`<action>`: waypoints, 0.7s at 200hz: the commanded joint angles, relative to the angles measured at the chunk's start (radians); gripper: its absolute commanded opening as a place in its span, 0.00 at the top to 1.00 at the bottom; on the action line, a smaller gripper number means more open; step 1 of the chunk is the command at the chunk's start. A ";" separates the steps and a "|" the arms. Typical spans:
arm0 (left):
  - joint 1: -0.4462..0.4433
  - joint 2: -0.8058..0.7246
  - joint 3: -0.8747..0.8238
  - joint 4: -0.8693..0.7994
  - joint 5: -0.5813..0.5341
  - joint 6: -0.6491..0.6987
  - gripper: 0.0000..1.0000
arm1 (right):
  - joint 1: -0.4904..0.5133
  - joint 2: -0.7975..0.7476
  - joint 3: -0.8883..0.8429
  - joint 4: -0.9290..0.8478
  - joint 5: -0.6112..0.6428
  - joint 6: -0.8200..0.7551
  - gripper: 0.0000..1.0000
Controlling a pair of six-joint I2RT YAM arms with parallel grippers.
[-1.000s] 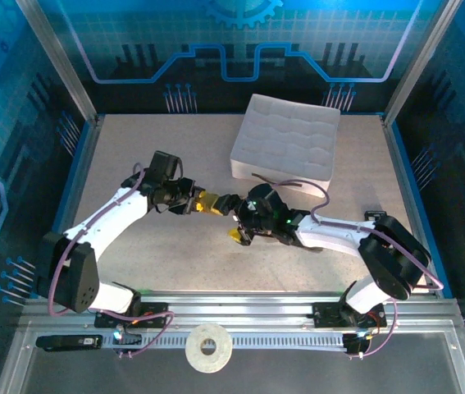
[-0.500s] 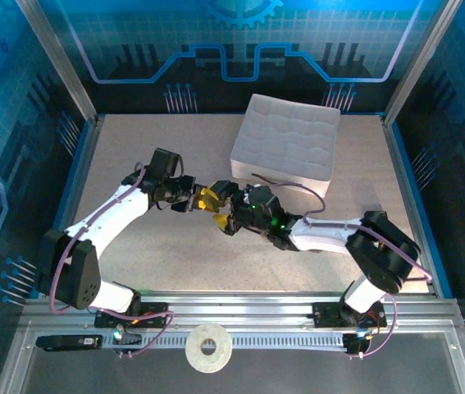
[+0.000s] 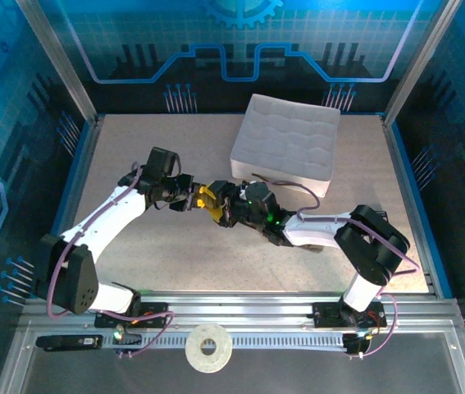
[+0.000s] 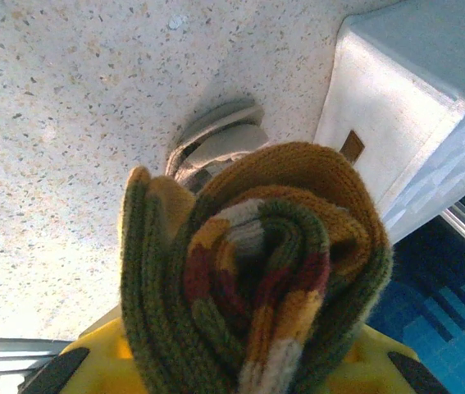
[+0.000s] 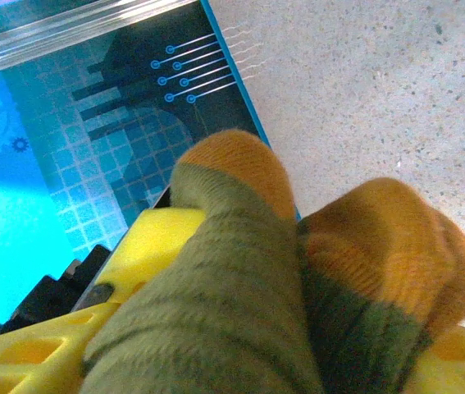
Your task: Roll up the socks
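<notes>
Socks are rolled into a tight olive-orange striped bundle, pinched between the left gripper's yellow fingers, mid-table. Right gripper straddles the orange end; can't tell if its fingers press or just bracket. White quilted box sits just behind, contents hidden. White tape ring on near rail.

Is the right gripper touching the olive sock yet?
Touching. The right wrist view shows the olive sock lying directly against the right gripper's yellow fingers, no gap between them.
</notes>
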 commanded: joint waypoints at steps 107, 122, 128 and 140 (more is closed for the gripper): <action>-0.003 -0.064 0.013 -0.068 0.081 0.011 1.00 | -0.061 0.013 0.137 -0.215 -0.161 -0.219 0.35; -0.003 -0.062 0.017 -0.073 0.084 0.014 1.00 | -0.065 0.006 0.152 -0.263 -0.179 -0.265 0.36; -0.003 -0.061 0.018 -0.073 0.085 0.016 1.00 | -0.067 0.005 0.162 -0.284 -0.185 -0.286 0.37; -0.003 -0.060 0.016 -0.074 0.087 0.016 1.00 | -0.069 0.002 0.189 -0.337 -0.199 -0.340 0.38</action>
